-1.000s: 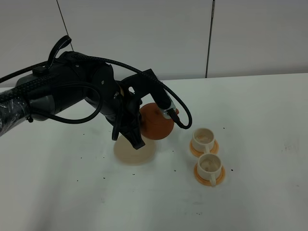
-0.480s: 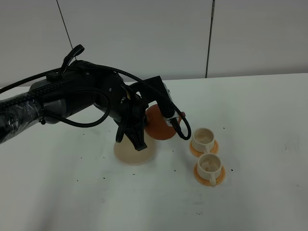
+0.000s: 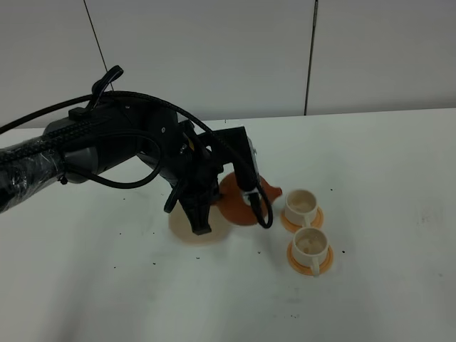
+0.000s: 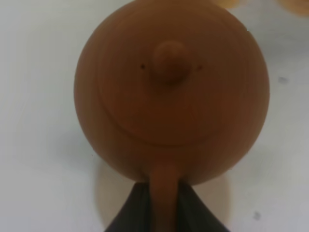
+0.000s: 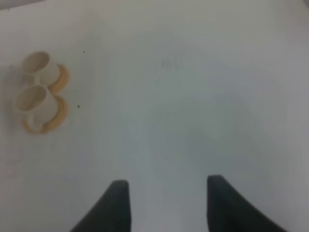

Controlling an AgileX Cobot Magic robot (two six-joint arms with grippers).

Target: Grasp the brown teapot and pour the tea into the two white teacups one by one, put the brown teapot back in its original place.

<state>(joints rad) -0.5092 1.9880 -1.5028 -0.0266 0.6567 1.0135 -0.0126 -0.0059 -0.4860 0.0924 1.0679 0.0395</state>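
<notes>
From the high camera, the left arm reaches over the white counter and carries the brown teapot, tilted, with its spout aimed at the farther of the 2 white teacups. The pot sits between the cream disc and the cups. The nearer cup stands just in front of the other, each on an orange saucer. In the left wrist view, the left jaws are clenched on the teapot's straight handle, with the lid knob facing the camera. In the right wrist view, the right jaws stand released, nothing between them, over bare counter, well apart from the 2 cups.
</notes>
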